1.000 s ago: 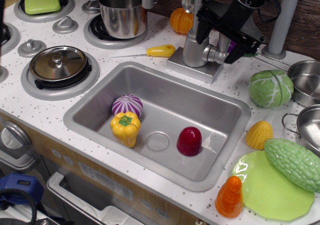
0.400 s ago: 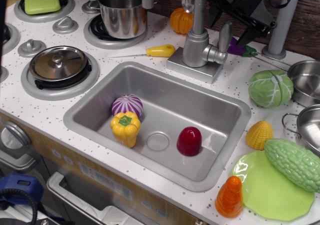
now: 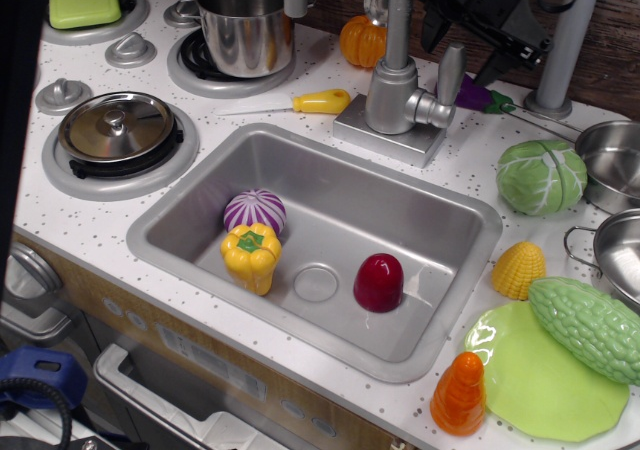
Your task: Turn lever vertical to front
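Note:
The silver faucet body [image 3: 391, 95] stands behind the sink. Its lever [image 3: 450, 76], a short flat grey paddle on the right side arm, points straight up. My black gripper [image 3: 466, 52] hangs just above and behind the lever, at the top right. Its jaws are spread, with one finger [image 3: 432, 32] left of the paddle's tip and the other finger [image 3: 497, 68] to its right. It holds nothing and does not touch the lever.
The steel sink [image 3: 330, 185] holds a purple onion [image 3: 254, 211], a yellow pepper [image 3: 250, 254] and a dark red vegetable [image 3: 379, 281]. An orange pumpkin [image 3: 362, 40] and a yellow-handled knife [image 3: 320, 101] lie left of the faucet. A cabbage [image 3: 541, 176] and pots lie to the right.
The gripper has lifted up and back to the right, off the lever. The lever, hidden by the gripper before, now shows standing upright.

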Controlling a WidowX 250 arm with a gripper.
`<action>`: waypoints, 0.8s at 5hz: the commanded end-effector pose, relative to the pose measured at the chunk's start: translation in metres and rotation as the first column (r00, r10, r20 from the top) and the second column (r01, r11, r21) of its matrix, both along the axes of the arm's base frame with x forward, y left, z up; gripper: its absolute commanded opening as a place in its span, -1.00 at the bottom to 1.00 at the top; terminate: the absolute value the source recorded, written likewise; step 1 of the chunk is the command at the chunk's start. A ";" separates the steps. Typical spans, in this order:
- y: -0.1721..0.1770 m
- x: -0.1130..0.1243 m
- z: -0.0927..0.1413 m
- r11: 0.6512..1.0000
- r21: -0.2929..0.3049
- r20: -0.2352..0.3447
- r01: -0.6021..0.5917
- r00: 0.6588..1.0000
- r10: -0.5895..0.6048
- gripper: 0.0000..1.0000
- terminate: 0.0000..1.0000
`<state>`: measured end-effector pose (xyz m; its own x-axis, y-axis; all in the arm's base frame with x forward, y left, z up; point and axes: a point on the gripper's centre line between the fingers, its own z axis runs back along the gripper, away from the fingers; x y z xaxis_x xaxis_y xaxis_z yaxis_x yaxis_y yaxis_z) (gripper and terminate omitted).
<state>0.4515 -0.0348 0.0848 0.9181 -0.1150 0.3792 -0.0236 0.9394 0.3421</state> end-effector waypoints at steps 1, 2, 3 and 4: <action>0.007 0.008 0.022 1.000 0.000 0.061 -0.009 0.998 0.009 -1.00 -1.00; 0.006 -0.001 0.024 1.000 -0.007 0.047 -0.028 0.998 0.028 -1.00 -1.00; -0.002 -0.015 0.024 0.998 -0.012 0.034 -0.063 0.997 0.064 -1.00 -1.00; -0.005 -0.029 0.020 0.996 -0.029 0.018 -0.086 0.996 0.087 -1.00 -1.00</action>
